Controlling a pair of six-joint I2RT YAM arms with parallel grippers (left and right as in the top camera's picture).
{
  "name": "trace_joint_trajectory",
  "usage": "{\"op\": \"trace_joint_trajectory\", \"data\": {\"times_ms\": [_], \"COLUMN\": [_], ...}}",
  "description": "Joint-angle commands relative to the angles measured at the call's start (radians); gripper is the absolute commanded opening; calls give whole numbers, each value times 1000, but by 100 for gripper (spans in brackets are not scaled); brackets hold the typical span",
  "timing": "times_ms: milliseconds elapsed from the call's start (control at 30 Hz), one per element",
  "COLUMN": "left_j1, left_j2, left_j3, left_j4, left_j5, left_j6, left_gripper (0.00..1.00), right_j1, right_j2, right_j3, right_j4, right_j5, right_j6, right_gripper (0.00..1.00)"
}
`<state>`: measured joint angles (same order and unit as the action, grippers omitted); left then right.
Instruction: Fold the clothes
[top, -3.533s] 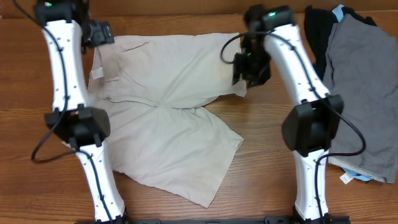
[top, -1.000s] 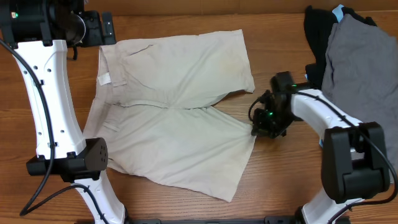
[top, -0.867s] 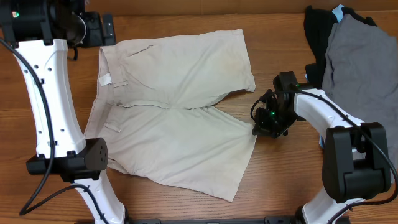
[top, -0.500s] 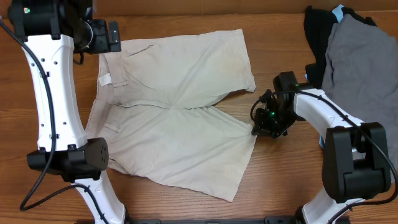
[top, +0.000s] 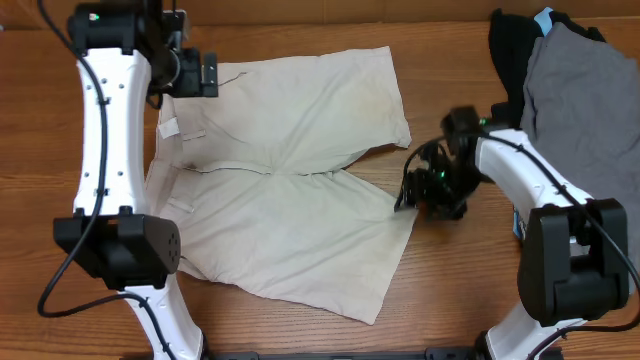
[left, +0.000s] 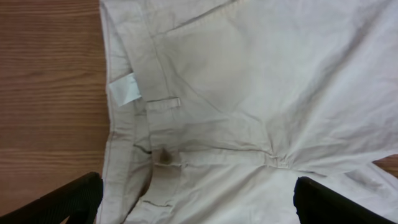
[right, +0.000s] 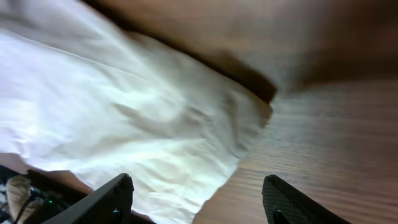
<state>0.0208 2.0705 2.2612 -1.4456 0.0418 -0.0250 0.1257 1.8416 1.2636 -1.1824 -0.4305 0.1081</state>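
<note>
The beige khaki shorts (top: 290, 170) lie flat and spread open on the wooden table, waistband to the left, both legs to the right. The white inner label (left: 126, 89) shows at the waistband. My left gripper (top: 205, 75) hovers open above the waistband's far end; in the left wrist view its fingers (left: 199, 202) frame the fly and a belt loop. My right gripper (top: 420, 190) is open and low beside the near leg's hem corner (right: 249, 121); in the right wrist view its fingers (right: 199, 199) straddle the cloth edge.
A grey garment (top: 585, 140) lies over a black garment (top: 512, 50) at the right side of the table. Bare wood (top: 470, 290) lies in front of and to the right of the shorts.
My left gripper has moved a little right and toward me, near the waistband's far end. My right gripper has moved down and toward me, to the near leg's hem. The shorts have barely moved.
</note>
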Motion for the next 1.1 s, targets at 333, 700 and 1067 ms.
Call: {"op": "trace_joint_trajectory", "data": {"times_ms": [333, 700, 1067], "left_j1": [37, 90, 123], "left_j2": [200, 307, 314], "left_j3": [-122, -147, -223], "left_j4": [-97, -150, -109], "left_j5": [21, 129, 111], "left_j6": [57, 108, 88], "left_gripper": [100, 100, 99], "right_j1": [-3, -3, -3], "right_j2": [-20, -20, -20], "right_j3": [120, 120, 119], "right_j4": [-75, -82, -76], "right_j5": [10, 11, 25], "right_j6": [-31, -31, -31], "right_gripper": [85, 92, 95]}}
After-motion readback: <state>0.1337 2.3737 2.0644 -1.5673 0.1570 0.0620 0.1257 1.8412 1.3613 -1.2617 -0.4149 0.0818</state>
